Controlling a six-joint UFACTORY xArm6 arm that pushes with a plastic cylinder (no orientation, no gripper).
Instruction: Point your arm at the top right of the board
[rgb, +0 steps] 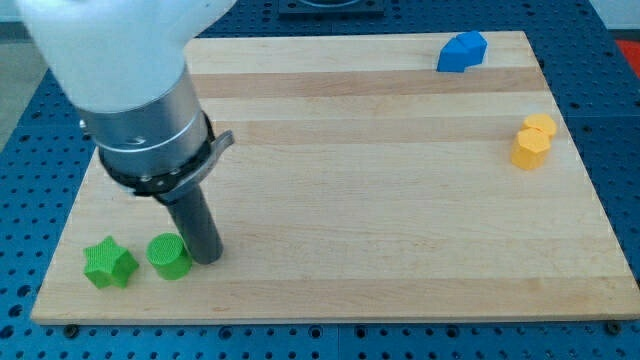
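My tip (208, 259) rests on the wooden board (380, 200) near the view's bottom left, touching or just right of a green cylinder block (168, 257). A green star block (109, 264) lies left of the cylinder. Two blue blocks sit at the view's top right of the board. Two yellow blocks (533, 142), touching each other, sit at the view's right edge, below the blue ones. The arm's white and grey body (130, 80) fills the view's top left and hides the board's top left corner.
The board lies on a blue perforated table (620, 100) that shows on all sides.
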